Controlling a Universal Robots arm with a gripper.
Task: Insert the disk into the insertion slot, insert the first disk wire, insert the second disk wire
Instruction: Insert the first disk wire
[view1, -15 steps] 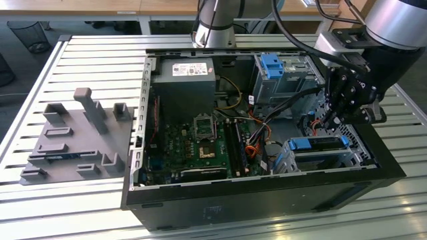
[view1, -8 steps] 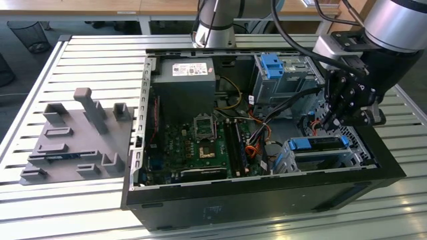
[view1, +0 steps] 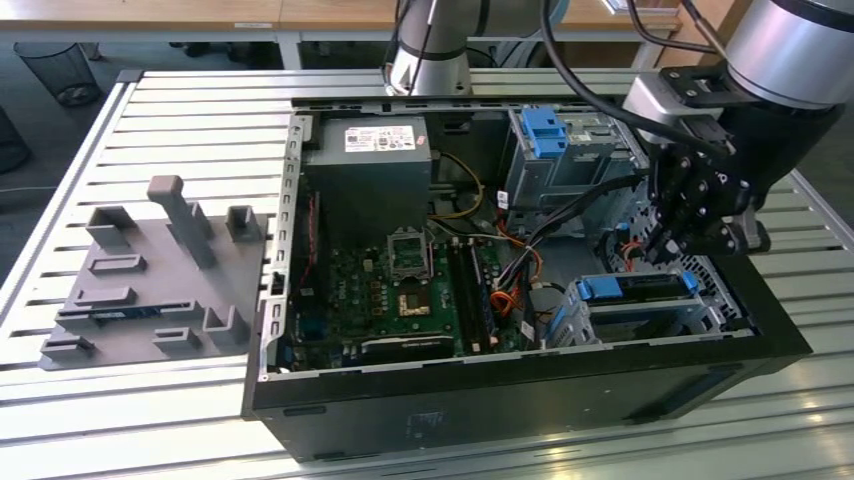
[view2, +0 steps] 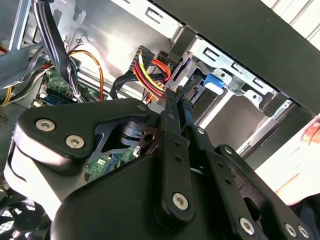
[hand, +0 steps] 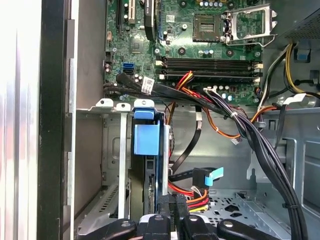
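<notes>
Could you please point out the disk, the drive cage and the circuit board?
Disk (view1: 635, 288), exterior view, its blue carrier.
Drive cage (view1: 571, 322), exterior view, its side wall.
Circuit board (view1: 360, 290), exterior view, its green surface.

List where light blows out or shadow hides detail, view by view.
Exterior view: even light, a sheen on the arm, shadow inside the computer case. First wrist view: the strip outside the case wall is blown out white, the disk well lit. Second wrist view: a washed-out patch beyond the case edge, the gripper dark in the foreground.

Arm (view1: 787, 50) angled down at exterior view's right; gripper (view1: 667, 250) pointing downward, fingers (view2: 172, 130) closed together.
</notes>
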